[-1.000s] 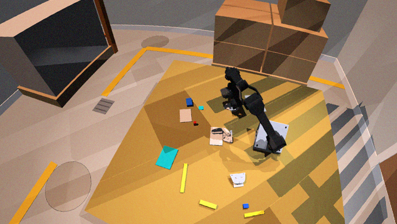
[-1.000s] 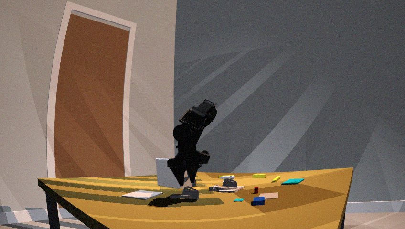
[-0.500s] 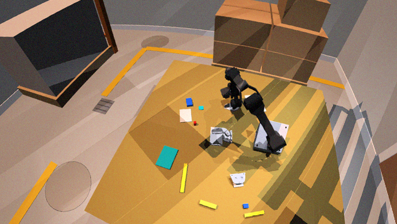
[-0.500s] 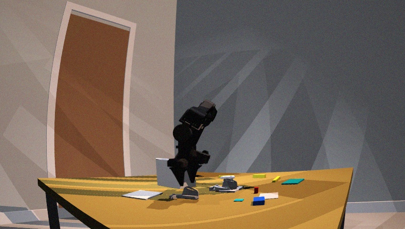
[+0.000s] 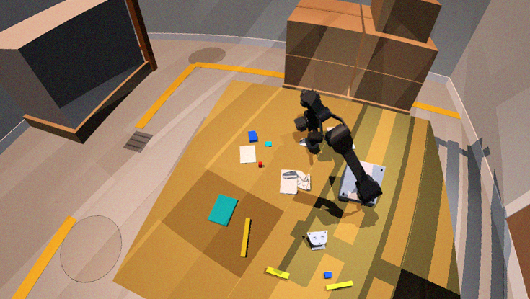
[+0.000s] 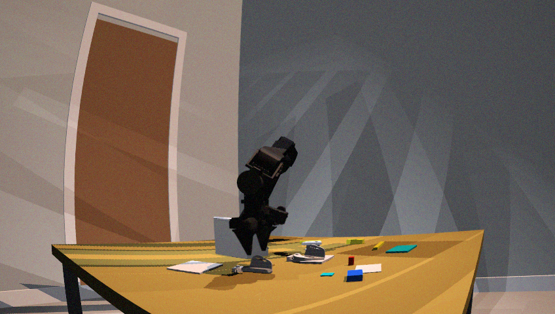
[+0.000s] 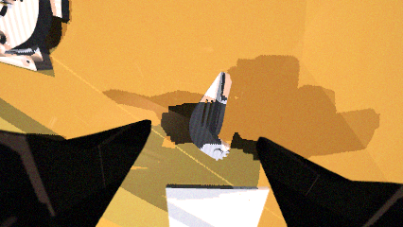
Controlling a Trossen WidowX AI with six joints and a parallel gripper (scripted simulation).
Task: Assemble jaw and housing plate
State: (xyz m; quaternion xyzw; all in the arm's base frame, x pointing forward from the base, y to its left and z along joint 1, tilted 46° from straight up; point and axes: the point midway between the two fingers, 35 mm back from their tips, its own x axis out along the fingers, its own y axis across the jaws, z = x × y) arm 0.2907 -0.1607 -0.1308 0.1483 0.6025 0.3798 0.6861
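The loose jaw (image 5: 303, 142) (image 6: 261, 265) (image 7: 206, 119) lies on the table, a dark ridged curved body with a light pointed tip and a light toothed end. My gripper (image 6: 256, 252) (image 7: 205, 133) is open and empty above it, one finger to each side in the wrist view. The white base (image 5: 287, 187) (image 6: 328, 258) stands nearer the table's middle and carries the other jaw (image 6: 315, 252); it is cut off at the wrist view's top left. Its free pin is too small to make out. The white housing plate (image 5: 317, 237) (image 6: 311, 243) rests on a small support, away from the base.
A white flat panel (image 6: 194, 267) (image 7: 217, 208) lies beside the loose jaw, partly behind the arm in the top view. A blue block (image 5: 252, 136) (image 6: 354, 275), a red block (image 5: 260, 164) (image 6: 351, 260), a teal slab (image 5: 222, 209) (image 6: 400, 248) and yellow bars (image 5: 245, 237) lie farther off.
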